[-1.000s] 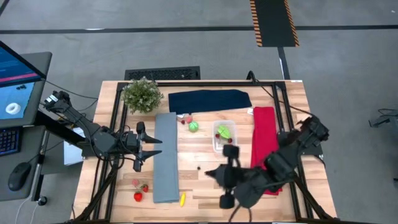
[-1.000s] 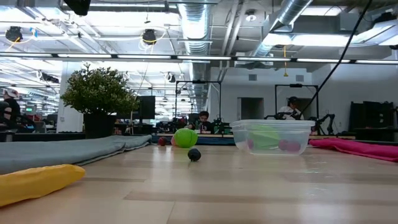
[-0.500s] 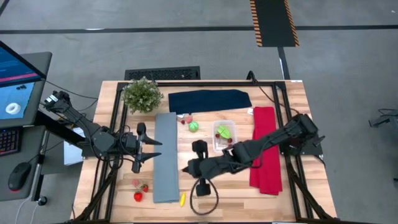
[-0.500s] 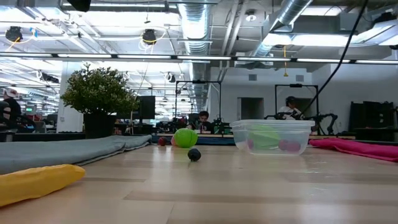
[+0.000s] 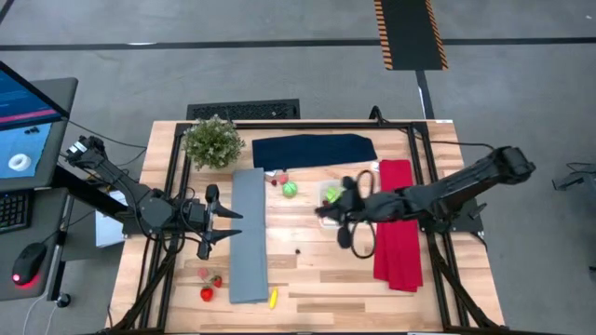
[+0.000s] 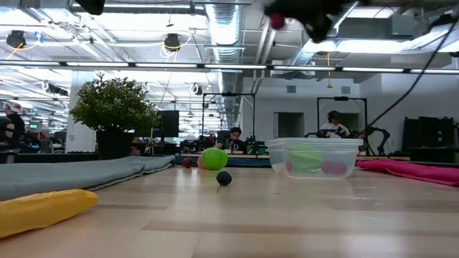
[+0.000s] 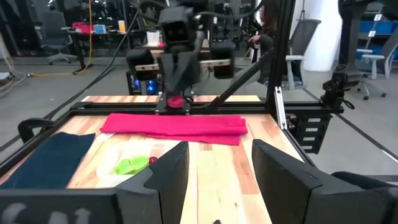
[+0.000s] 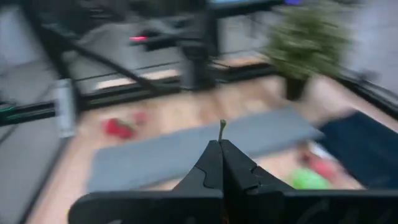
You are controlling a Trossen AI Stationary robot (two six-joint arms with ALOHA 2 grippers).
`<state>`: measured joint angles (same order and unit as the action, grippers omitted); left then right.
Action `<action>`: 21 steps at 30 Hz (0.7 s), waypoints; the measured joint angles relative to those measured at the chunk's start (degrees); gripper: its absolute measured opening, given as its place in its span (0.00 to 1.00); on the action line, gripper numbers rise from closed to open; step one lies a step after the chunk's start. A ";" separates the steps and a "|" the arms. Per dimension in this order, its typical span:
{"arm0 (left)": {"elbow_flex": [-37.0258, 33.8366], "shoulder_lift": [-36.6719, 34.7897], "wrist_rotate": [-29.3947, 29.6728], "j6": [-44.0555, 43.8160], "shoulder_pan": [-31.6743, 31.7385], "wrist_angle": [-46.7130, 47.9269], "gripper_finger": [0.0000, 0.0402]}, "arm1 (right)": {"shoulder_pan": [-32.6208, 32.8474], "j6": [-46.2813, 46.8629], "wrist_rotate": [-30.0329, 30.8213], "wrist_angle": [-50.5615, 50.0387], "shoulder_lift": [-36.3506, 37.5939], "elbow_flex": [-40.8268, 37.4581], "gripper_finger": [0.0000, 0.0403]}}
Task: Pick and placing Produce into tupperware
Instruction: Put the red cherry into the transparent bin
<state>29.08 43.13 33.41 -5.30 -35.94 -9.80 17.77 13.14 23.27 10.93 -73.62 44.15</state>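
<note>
My right gripper (image 5: 322, 210) is shut on a small dark red cherry (image 6: 277, 21) and hangs over the clear tupperware (image 6: 314, 158), whose near part it hides from above. The tub holds a lime-green piece (image 5: 332, 195) and some red pieces. On the table lie a green piece (image 5: 290, 189), a red one (image 5: 277, 179), a dark cherry (image 5: 298, 249), two strawberries (image 5: 208, 293) and a yellow piece (image 5: 273, 298). At the left, my left gripper (image 5: 237, 223) stands open with nothing between its fingers. My right gripper pinches the cherry between its two fingertips (image 8: 211, 158), which come nearly level from the table's right. The stem (image 8: 222, 129) sticks up out of the shut tips. The red body (image 7: 176, 99) shows just under them. The cherry is lifted clear, well above the tub.
A grey cloth (image 5: 248, 233) lies lengthwise beside the left gripper, with a navy cloth (image 5: 315, 149) at the far edge and a red cloth (image 5: 399, 233) at the right. A potted plant (image 5: 214, 141) stands at the far left corner. Black frame rails (image 5: 172, 186) run along the table's sides.
My right gripper, shut all along, has swung from high over the table's near middle toward the far side and come down. It now shows at the top of the low view, over the tupperware. The left arm has kept still.
</note>
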 joint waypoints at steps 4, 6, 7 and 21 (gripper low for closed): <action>0.00 0.00 0.30 0.14 0.01 -0.08 0.42 | 0.18 11.79 9.82 -12.41 3.90 -3.20 0.03; 0.00 0.01 0.87 0.48 0.02 -0.34 0.42 | 0.04 15.76 12.83 -15.73 3.40 -3.89 0.03; 0.00 0.01 1.46 0.57 0.04 -0.33 0.42 | -0.29 16.71 12.95 -15.68 2.62 -4.01 0.03; 0.00 0.02 3.29 1.08 0.04 1.06 0.42 | -6.05 30.39 8.29 -20.60 -12.09 -4.14 0.06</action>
<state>29.08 43.16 36.69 -4.22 -35.90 -8.75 11.72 43.53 31.56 -9.68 -85.71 40.01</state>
